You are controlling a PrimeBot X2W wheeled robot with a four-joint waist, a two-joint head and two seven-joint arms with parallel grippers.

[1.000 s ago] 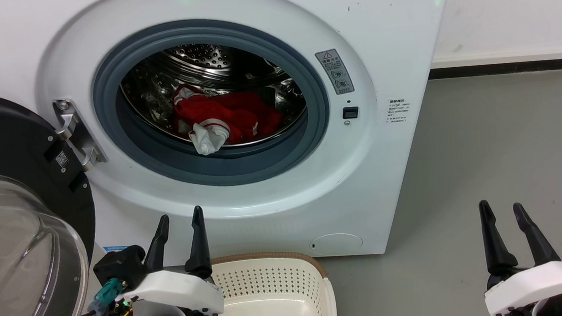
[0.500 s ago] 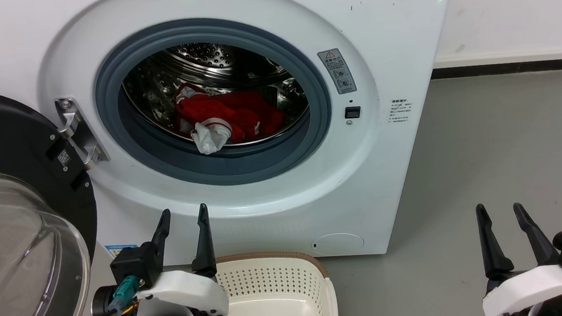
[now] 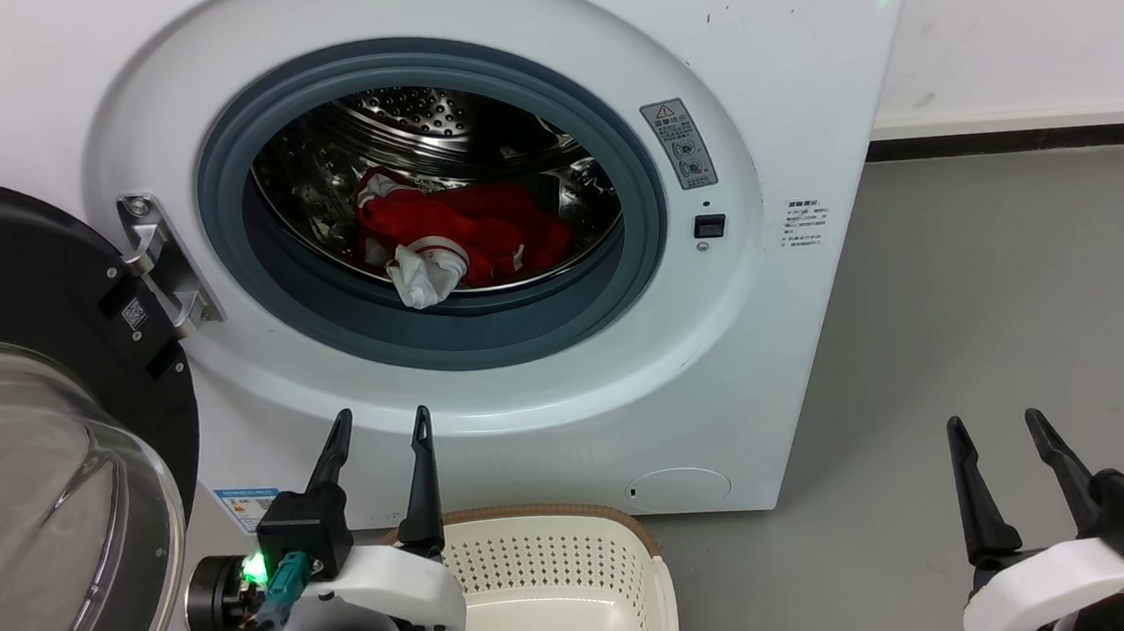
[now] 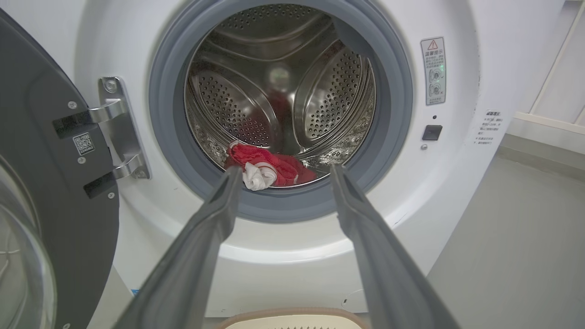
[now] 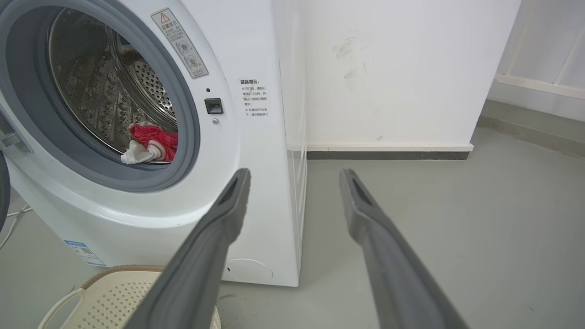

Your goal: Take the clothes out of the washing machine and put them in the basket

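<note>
In the head view, the washing machine (image 3: 785, 87) stands with its door (image 3: 19, 298) swung wide to the left. The clothes (image 3: 475, 227) lie in a red heap with a white fold at the front, low in the drum (image 3: 406, 117) just behind the grey porthole rim. The basket (image 3: 541, 563) sits on the floor (image 3: 970, 273) just before the machine, below the porthole. The part of it in view shows a bare cream bottom and a paper label, no garment. The left end effector (image 3: 382, 420) hangs over the basket's left rim, fingers apart and empty, pointing up toward the porthole. The right end effector (image 3: 994, 422) is low over the floor, well apart from the opening, also spread and empty.

In the left wrist view, the two fingers (image 4: 215, 219) frame the bottom of the porthole. The red heap lies beyond them, between their tips, untouched.

In the right wrist view, the spread fingers (image 5: 219, 214) point past the machine's right corner. The heap shows inside the drum at the left, and a bare corner of the basket shows below.

By my judgement the whole job remains: reach in, grip, lift over the rim, drop into the basket. I cannot tell how many garments the heap holds.
</note>
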